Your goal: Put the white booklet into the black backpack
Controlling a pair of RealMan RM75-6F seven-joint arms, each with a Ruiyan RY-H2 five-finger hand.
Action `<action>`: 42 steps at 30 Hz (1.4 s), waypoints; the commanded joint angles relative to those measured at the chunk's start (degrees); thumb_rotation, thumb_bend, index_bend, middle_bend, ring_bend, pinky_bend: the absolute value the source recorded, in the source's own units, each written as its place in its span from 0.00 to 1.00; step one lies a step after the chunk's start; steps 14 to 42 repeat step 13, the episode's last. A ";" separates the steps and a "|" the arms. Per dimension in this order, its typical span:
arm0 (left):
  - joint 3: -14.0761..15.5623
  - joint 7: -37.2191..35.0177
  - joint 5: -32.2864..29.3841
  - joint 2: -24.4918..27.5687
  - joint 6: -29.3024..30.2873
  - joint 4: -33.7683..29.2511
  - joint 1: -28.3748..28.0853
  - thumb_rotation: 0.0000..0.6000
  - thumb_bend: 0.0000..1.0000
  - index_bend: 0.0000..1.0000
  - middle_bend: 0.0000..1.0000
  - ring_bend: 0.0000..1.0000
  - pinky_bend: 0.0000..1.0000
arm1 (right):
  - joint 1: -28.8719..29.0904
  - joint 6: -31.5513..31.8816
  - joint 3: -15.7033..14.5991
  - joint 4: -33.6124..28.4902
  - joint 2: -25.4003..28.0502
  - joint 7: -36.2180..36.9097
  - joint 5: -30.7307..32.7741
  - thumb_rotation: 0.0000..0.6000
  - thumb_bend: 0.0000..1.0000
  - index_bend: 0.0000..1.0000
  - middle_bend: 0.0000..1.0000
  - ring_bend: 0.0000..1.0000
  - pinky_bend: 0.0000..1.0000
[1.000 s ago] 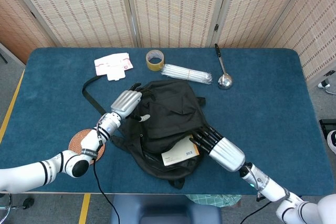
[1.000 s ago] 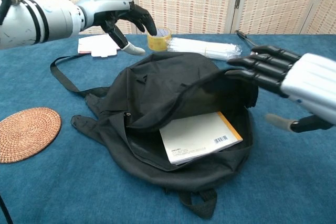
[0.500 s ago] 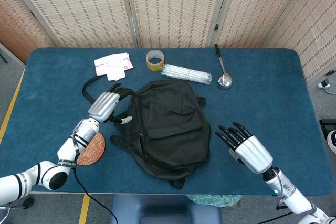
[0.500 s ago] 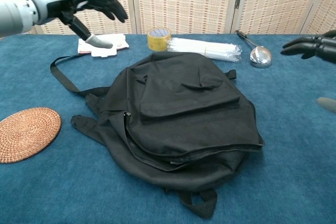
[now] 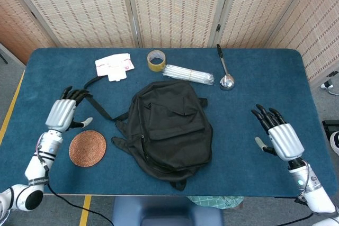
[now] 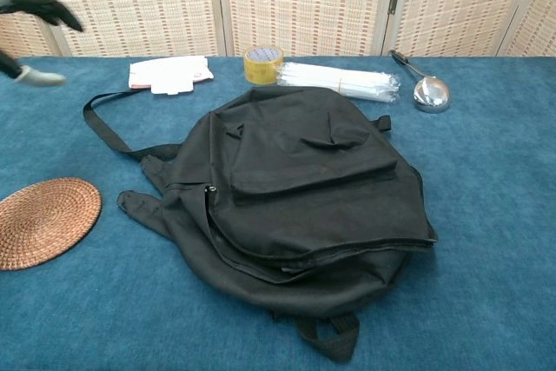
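The black backpack lies flat in the middle of the blue table, its flap down over the opening. The white booklet is hidden from both views. My left hand hovers open to the left of the bag, fingers spread, above the strap end; its fingertips show at the top left corner of the chest view. My right hand is open at the right side of the table, well apart from the bag and holding nothing.
A woven round coaster lies left of the bag. Behind it are a white folded carton, a roll of yellow tape, a packet of white straws and a metal ladle.
The bag's flap has dropped shut over the booklet. Both hands have let go and drawn away outward, the left to the left edge, the right to the right side.
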 commanded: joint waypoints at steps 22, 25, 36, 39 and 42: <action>7.08 -1.46 6.73 3.48 18.38 -6.64 18.55 1.00 0.29 0.27 0.19 0.14 0.02 | -8.60 2.98 1.20 -4.83 5.11 3.31 3.93 1.00 0.41 0.00 0.00 0.10 0.00; 7.08 -1.46 6.73 3.48 18.38 -6.64 18.55 1.00 0.29 0.27 0.19 0.14 0.02 | -8.60 2.98 1.20 -4.83 5.11 3.31 3.93 1.00 0.41 0.00 0.00 0.10 0.00; 7.08 -1.46 6.73 3.48 18.38 -6.64 18.55 1.00 0.29 0.27 0.19 0.14 0.02 | -8.60 2.98 1.20 -4.83 5.11 3.31 3.93 1.00 0.41 0.00 0.00 0.10 0.00; 7.08 -1.46 6.73 3.48 18.38 -6.64 18.55 1.00 0.29 0.27 0.19 0.14 0.02 | -8.60 2.98 1.20 -4.83 5.11 3.31 3.93 1.00 0.41 0.00 0.00 0.10 0.00; 7.08 -1.46 6.73 3.48 18.38 -6.64 18.55 1.00 0.29 0.27 0.19 0.14 0.02 | -8.60 2.98 1.20 -4.83 5.11 3.31 3.93 1.00 0.41 0.00 0.00 0.10 0.00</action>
